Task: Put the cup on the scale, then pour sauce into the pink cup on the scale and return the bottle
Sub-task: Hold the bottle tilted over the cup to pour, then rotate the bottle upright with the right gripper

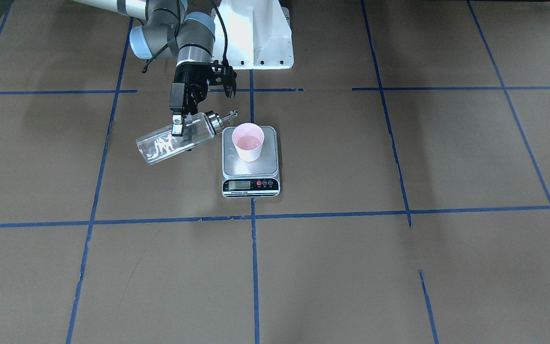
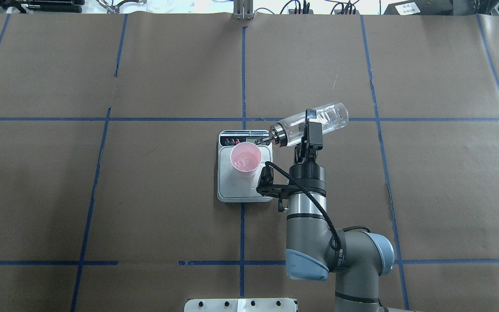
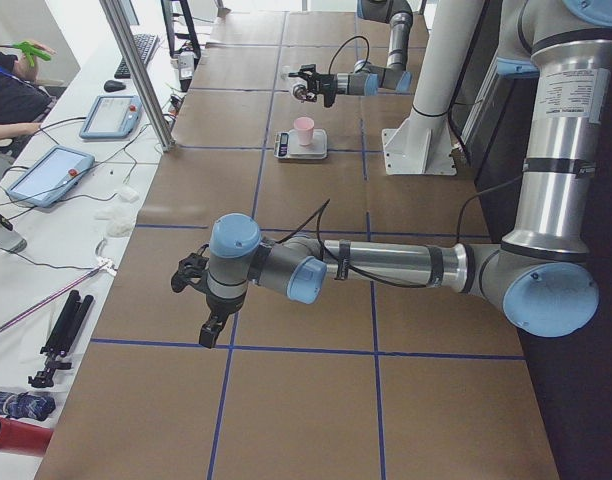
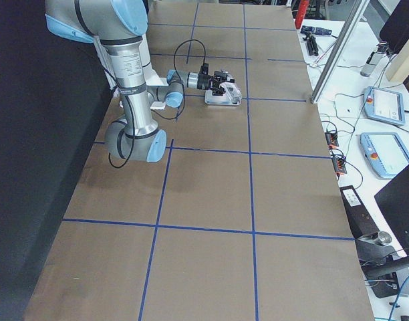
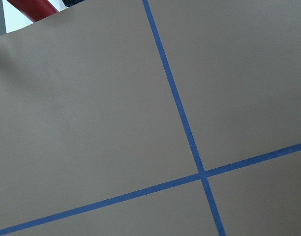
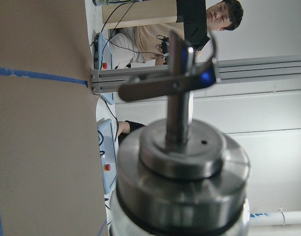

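Observation:
The pink cup (image 2: 246,159) stands upright on the scale (image 2: 232,190), towards its display end. Clear sauce (image 2: 244,163) glistens in the cup's bottom. My right gripper (image 2: 309,126) is shut on the clear glass bottle (image 2: 322,118) around its middle and holds it tilted near level, just beside the scale. The bottle's metal spout (image 1: 230,115) points at the cup's rim, and no stream shows. The right wrist view is partly filled by the bottle's collar (image 6: 182,162). My left gripper (image 3: 212,328) hangs over bare table far from the scale; I cannot tell whether it is open or shut.
The white robot base (image 1: 256,33) stands just behind the scale. Blue tape lines (image 1: 254,267) cross the brown paper. A side table with tablets (image 3: 48,175) and a seated person (image 3: 11,85) lies beyond the table's edge.

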